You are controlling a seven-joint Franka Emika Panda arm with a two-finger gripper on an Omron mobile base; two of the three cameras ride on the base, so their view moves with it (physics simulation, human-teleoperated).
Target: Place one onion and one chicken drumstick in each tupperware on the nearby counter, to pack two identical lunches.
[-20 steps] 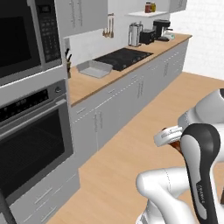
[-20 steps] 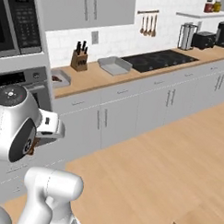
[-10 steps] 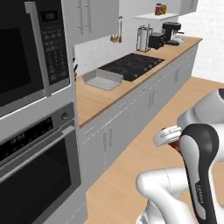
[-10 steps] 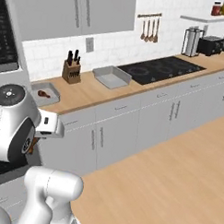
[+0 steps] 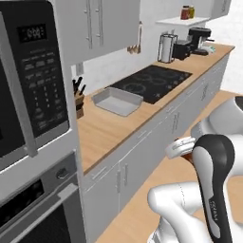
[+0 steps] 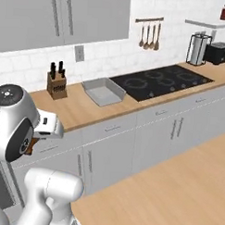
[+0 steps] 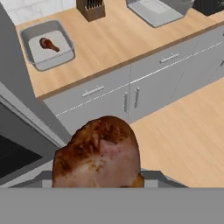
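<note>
Pincer holds a chicken drumstick, thick end toward cam, well short of the surface; empty tupperware lies ahead up-right, while tupperware w/ one drumstick sits up-left nearer than the knife block.

Glossy white rounded arm links with dark joint bands.

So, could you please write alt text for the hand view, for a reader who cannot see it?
A chicken drumstick fills the foreground, held in the hand. Beyond it on the wooden counter, a grey tupperware holds another drumstick, with a second tupperware past the knife block.
</note>
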